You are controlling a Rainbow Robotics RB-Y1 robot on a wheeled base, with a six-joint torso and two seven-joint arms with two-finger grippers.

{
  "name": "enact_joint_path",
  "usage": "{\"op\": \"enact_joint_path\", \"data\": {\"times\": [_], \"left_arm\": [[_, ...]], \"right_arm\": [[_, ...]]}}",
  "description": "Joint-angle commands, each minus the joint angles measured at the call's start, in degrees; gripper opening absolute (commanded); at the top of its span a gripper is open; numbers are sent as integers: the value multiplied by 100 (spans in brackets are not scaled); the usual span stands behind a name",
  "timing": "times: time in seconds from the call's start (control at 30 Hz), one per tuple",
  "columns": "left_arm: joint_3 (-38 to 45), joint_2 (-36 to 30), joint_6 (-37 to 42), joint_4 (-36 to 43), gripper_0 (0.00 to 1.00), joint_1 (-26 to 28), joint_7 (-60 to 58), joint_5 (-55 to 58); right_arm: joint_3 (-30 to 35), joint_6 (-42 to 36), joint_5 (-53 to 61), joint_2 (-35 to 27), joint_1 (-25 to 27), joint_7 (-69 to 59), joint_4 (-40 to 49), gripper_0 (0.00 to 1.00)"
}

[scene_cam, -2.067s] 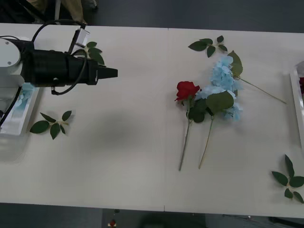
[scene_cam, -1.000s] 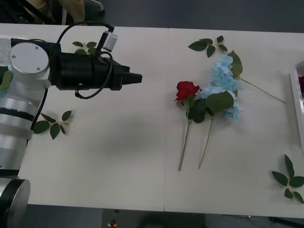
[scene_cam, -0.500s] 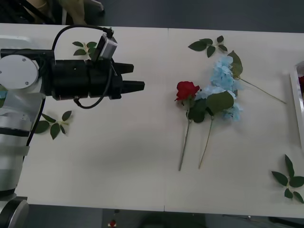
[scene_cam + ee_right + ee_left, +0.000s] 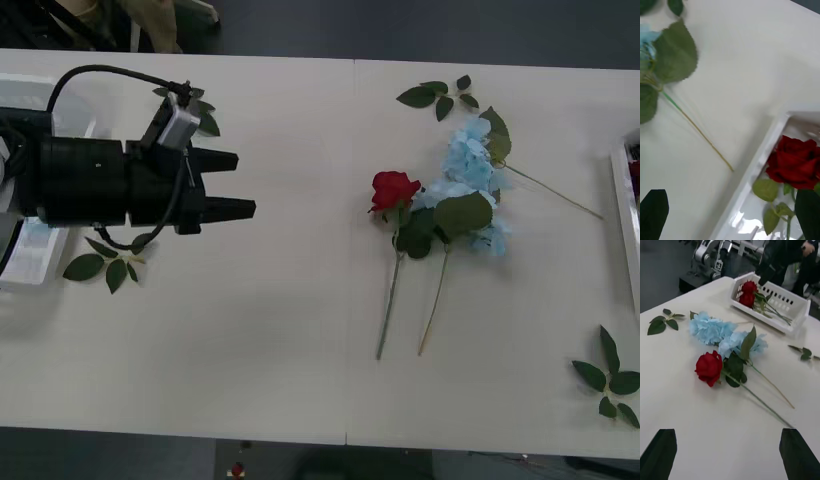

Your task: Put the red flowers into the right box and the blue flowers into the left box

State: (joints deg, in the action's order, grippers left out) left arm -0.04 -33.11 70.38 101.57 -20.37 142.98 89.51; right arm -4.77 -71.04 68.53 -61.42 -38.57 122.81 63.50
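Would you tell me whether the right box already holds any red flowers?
Yes. The right box holds red flowers, their stems lying across its floor; one more rose lies out on the table.

The white table (image 4: 280,330) bears flowers (image 4: 440,200), leaf sprigs (image 4: 108,262) and boxes (image 4: 625,210).

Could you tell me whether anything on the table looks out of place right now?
Nothing looks damaged or spilled. One red rose lies against the blue flowers, their leaves overlapping, so they are still unsorted. Loose leaf sprigs lie scattered over the table. The left gripper is open, away from them.
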Motion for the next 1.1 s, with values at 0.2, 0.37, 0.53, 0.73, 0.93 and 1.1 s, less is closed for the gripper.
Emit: {"op": "enact_joint_path", "data": {"times": [0.2, 0.37, 0.53, 0.73, 0.93, 1.1], "left_arm": [[-435, -337, -534, 276, 80, -64, 204, 304], [-409, -91, -534, 276, 79, -64, 222, 14], [-409, -12, -534, 267, 80, -64, 230, -127], [-409, 6, -534, 249, 79, -64, 230, -127], [-409, 6, -534, 249, 80, -64, 222, -127], [-409, 6, -534, 249, 80, -64, 222, -127]], "right_arm": [[-147, 46, -6, -10, -19, 120, 919, 99], [-525, 512, -85, 113, -28, 164, 1042, 98], [-850, 951, -402, 429, -89, 164, 1042, 99], [-929, 978, -841, 887, -212, 164, 1050, 99], [-982, 969, -1351, 1308, -300, 138, 1050, 99], [-982, 978, -1764, 1563, -326, 103, 1050, 99]]}}
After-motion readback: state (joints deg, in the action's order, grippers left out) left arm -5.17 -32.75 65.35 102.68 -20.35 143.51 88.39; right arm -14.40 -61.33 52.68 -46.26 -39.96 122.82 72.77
